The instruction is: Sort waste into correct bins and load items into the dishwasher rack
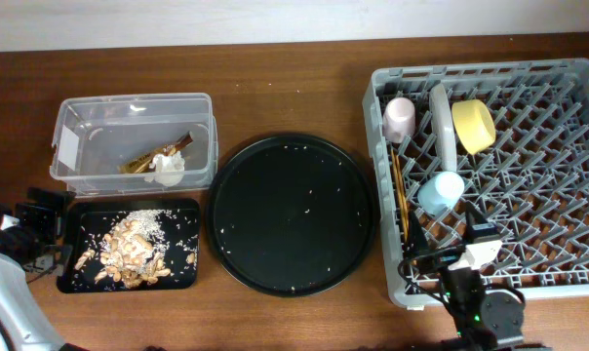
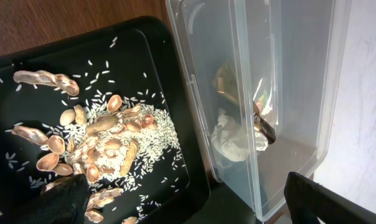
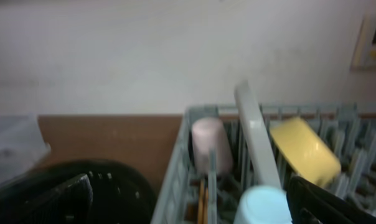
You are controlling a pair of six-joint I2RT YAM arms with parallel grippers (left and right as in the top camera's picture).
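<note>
- Right gripper [image 3: 191, 193], at the near edge of the dishwasher rack [image 1: 558, 224]: jaws wide apart, holding nothing.
- Inside the rack: light blue cup [image 1: 441, 192] and pink cup [image 1: 399, 118], probably light, stiff and smooth; best taken by the rim.
- Far left of the rack: food scraps [image 1: 134, 249] in the black tray [image 1: 187, 278], loose and crumbly; left gripper [image 2: 185, 186] is beside them, fully spread and empty.

Even, soft overhead light; right-wrist view is blurred throughout, perhaps defocused; mild glare on the clear tub [image 2: 263, 81].

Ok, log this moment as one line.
left gripper open | right gripper open | tissue, wrapper in clear tub | scraps in black tray | dishes in rack
</note>
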